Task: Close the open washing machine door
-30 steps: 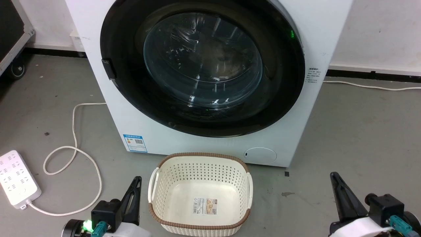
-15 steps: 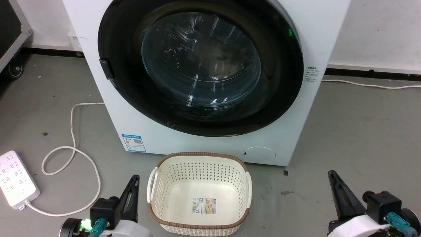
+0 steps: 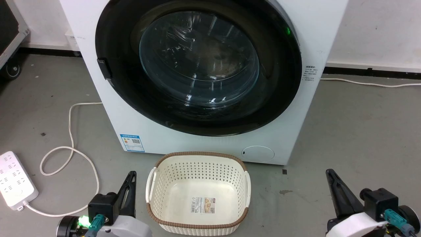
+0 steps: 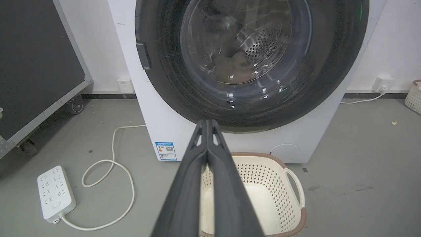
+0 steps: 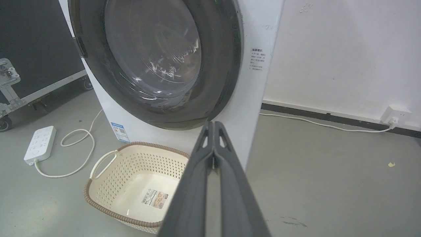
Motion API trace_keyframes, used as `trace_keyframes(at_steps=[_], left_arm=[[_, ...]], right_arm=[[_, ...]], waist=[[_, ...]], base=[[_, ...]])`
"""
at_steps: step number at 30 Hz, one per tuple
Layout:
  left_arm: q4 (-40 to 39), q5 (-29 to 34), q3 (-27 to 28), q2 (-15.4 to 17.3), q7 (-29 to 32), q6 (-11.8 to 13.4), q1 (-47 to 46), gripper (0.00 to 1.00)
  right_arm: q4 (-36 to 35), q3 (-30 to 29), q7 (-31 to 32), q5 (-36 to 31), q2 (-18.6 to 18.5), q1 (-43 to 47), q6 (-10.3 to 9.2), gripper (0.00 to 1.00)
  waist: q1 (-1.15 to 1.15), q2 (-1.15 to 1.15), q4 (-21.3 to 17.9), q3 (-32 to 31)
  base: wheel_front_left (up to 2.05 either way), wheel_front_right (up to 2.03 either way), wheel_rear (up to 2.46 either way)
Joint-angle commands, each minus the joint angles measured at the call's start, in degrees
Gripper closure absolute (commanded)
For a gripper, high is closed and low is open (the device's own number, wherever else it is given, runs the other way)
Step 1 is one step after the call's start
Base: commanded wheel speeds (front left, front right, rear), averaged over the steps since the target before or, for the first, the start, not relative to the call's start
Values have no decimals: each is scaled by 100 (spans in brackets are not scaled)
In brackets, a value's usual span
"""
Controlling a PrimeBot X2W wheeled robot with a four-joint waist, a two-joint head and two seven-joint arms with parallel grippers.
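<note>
Washing machine door (image 3: 197, 65) lies flush against the washer front (apparently closed). Left hand (image 3: 132, 174) and right hand (image 3: 329, 172), fingers pressed together and empty, hang low either side of the basket (image 3: 197, 154). Next: a firm push would confirm the latch.

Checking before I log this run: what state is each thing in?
washing machine door: looks shut, no gap showing
laundry basket: upright, empty
power strip: lying flat, nothing plugged in
left tool: shut, holding nothing
right tool: shut, holding nothing
</note>
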Motion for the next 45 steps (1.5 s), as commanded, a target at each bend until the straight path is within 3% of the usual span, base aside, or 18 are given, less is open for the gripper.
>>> trace_keyframes(at_steps=[1,45], left_arm=[[-42,64,15,-20,45,41,-69,100],[-302,208,131,-73,449,225,-141,100]], right_arm=[[-66,18,50,-50,22,-90,-3,100],[-285,113,455,-247,30,-172,-4,100]], waist=[[0,0,-4,2],[0,0,-88,48]], base=[[0,0,0],[0,0,0]])
